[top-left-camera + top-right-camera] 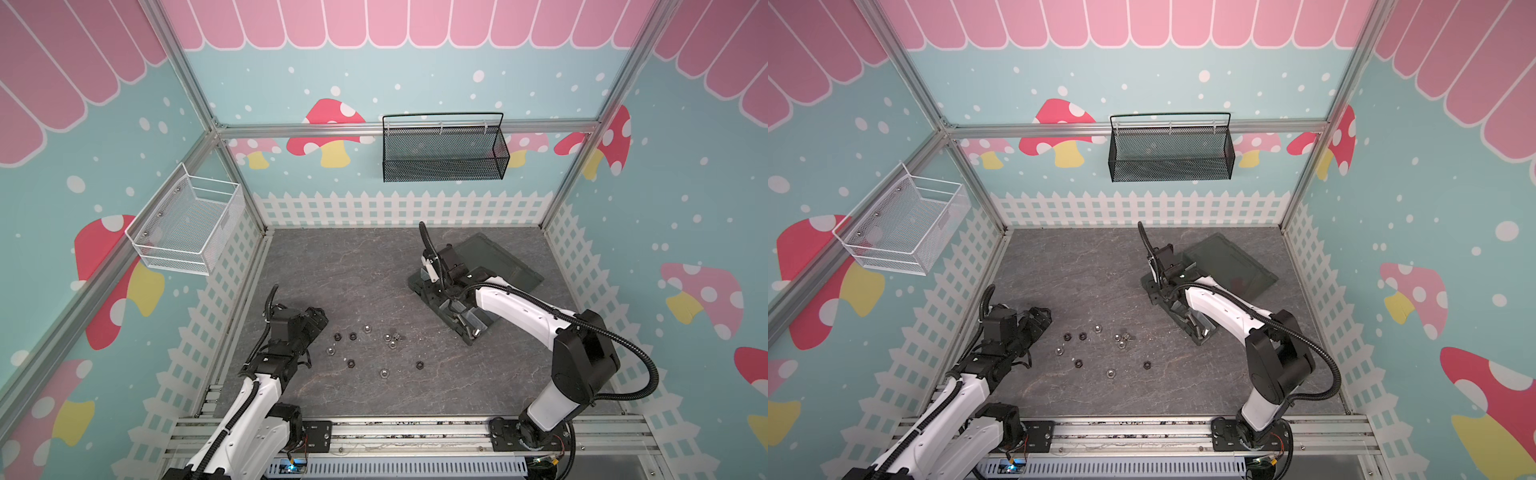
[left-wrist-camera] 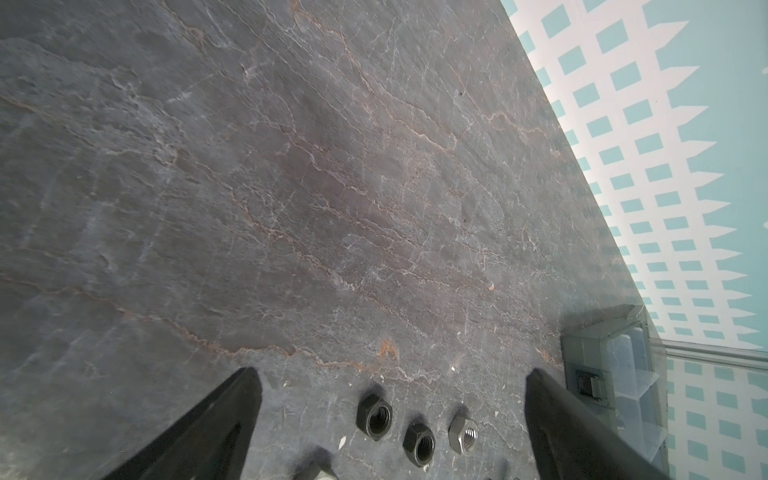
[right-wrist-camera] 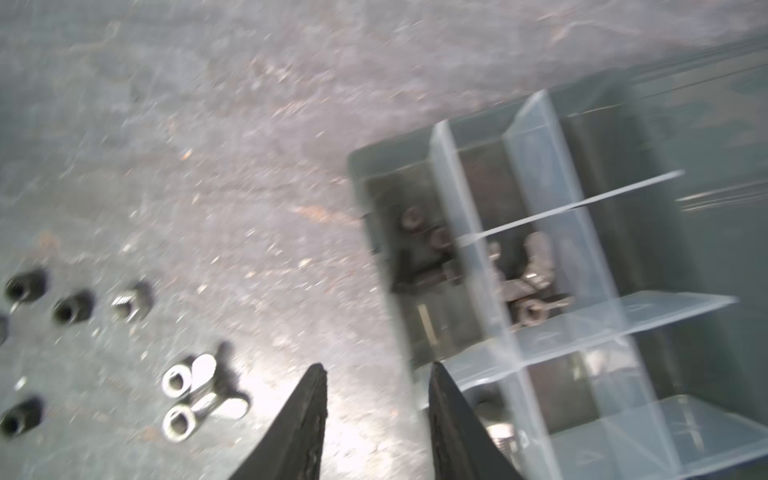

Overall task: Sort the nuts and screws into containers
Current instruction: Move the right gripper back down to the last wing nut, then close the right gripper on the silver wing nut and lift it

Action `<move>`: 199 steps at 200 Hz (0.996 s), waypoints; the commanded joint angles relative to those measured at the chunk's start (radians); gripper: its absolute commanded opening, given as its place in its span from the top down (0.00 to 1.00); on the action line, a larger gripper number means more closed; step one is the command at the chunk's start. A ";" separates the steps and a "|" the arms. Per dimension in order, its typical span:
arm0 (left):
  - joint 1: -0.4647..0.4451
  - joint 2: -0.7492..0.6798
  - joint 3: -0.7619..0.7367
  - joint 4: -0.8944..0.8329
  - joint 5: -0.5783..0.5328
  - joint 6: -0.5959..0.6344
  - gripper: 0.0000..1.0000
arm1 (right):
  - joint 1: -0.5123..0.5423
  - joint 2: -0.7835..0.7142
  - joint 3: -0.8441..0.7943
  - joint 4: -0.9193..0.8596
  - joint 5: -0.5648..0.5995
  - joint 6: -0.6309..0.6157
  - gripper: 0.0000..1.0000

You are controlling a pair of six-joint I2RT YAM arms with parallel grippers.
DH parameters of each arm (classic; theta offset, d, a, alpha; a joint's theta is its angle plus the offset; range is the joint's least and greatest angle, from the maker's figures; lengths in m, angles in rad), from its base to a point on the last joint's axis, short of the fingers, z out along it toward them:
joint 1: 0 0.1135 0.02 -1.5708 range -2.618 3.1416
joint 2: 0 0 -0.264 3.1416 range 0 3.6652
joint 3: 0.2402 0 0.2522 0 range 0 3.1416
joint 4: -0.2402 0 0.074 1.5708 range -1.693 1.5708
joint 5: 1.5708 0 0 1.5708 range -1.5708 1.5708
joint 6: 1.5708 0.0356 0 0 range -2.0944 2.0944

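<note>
Field notes, front of the cell to the back.

Nearest me, loose nuts (image 1: 383, 372) are scattered over the grey table (image 1: 332, 270), black and shiny mixed. Most lie apart. One tight bunch (image 1: 392, 338) sits toward the middle, with something dark against it, too blurred to say whether it is a screw.

My left gripper (image 1: 320, 319) is low at the left edge of that scatter, fingers (image 2: 232, 415) spread wide with nothing held. In the left wrist view, two black nuts (image 2: 374, 415) and one shiny nut (image 2: 463, 434) lie in a row on the table in the gap, touched by neither finger.

Right of the scatter, the organizer box (image 1: 419, 286) lies at an angle on the table. There are screws in its far-end compartments. Black screws (image 3: 419, 237) are in the outer one and shiny screws (image 3: 523, 282) in the one beside it, with a clear divider (image 3: 461, 199) between. That wrist view is smeared, so I cannot count them.

My right gripper (image 3: 377, 365) hangs over the box's far end, pointing down. Its fingers are parted by a moderate gap with nothing between them. One tip is over bare table, the other over the box wall.

Behind the box its lid (image 1: 498, 262) lies open, flat on the table.

A white basket (image 1: 187, 224) hangs on the left wall. A black basket (image 1: 444, 166) hangs on the back wall.
</note>
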 commanded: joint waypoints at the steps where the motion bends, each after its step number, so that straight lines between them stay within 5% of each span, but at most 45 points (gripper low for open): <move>1: 0.005 0.007 0.017 -0.004 -0.010 -0.011 0.00 | 0.072 0.031 -0.010 -0.040 -0.041 0.038 0.58; 81: 0.004 0.011 -0.002 0.011 -0.002 -0.022 0.00 | 0.222 0.136 -0.038 -0.047 -0.139 0.082 0.58; 199: 0.005 0.023 -0.005 0.017 0.001 -0.017 0.00 | 0.233 0.286 0.027 -0.060 -0.085 0.054 0.59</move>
